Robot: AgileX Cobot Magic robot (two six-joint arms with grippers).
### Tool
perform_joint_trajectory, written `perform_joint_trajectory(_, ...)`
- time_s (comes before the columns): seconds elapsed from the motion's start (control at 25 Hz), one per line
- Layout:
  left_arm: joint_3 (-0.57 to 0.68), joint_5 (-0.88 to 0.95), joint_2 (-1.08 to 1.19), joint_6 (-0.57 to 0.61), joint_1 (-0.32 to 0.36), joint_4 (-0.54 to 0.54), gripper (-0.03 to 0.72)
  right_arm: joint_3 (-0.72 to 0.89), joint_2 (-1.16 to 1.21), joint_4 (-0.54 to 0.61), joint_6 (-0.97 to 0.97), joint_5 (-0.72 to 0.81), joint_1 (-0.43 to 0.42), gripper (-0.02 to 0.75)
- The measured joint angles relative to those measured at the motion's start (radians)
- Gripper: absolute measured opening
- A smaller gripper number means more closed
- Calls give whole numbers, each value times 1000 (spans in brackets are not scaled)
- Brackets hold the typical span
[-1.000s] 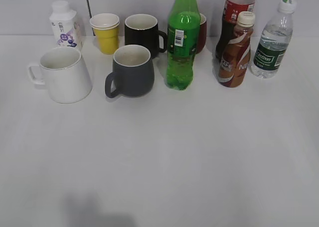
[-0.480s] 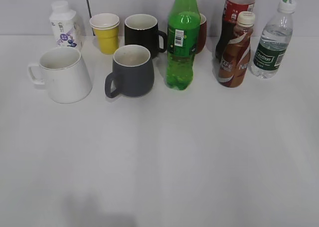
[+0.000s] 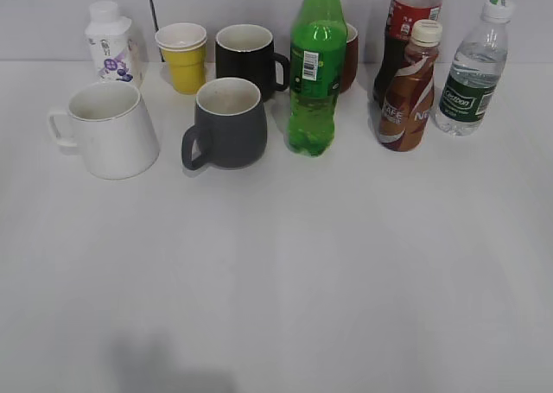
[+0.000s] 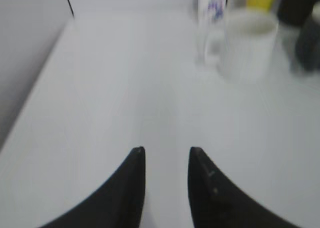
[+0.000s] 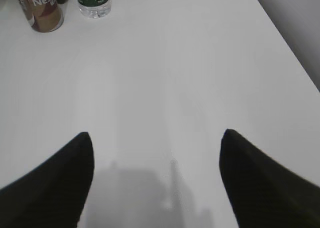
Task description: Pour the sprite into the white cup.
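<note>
A white table (image 3: 346,281) carries five bottles and five cups. The sprite (image 3: 316,65) stands upright mid-row; the white cup (image 3: 111,128) sits far left. Only wrist views show grippers: the left gripper (image 4: 166,155) narrowly parted, the right gripper (image 5: 156,143) spread wide, both empty.

Not much of the robot shows up here, just the finger ends in the two wrist cams. The left gripper (image 4: 166,155) has two matte black fingers (image 4: 131,188), smooth, curving to narrow rounded tips; one has a faint pale scuff or two on it. The right gripper (image 5: 156,138) is the same plain black, broader wedge-shaped fingers (image 5: 57,180) with blunt tips. No cables, screws or markings visible on either.
</note>
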Motion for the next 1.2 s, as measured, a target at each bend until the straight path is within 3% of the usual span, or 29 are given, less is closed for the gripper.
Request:
perform_joint_trajectory(0.08, -5, -156, 28, 0, 0, -2, 232, 0, 0, 0, 0, 0, 0, 587)
perform_joint_trajectory(0.28, 16, -808, 183, 0, 0, -28, 232, 0, 0, 0, 0, 0, 0, 587)
perform_joint_trajectory(0.4, 16, -1062, 325, 0, 0, -24, 232, 0, 0, 0, 0, 0, 0, 587)
perform_joint_trajectory(0.64, 16, -1346, 638, 0, 0, -27, 237, 0, 0, 0, 0, 1, 0, 587)
perform_joint_trajectory(0.84, 20, -1426, 912, 0, 0, -27, 239, 0, 0, 0, 0, 1, 0, 587)
perform_joint_trajectory(1.2, 211, -1882, 1394, 0, 0, -32, 239, 0, 0, 0, 0, 1, 0, 587)
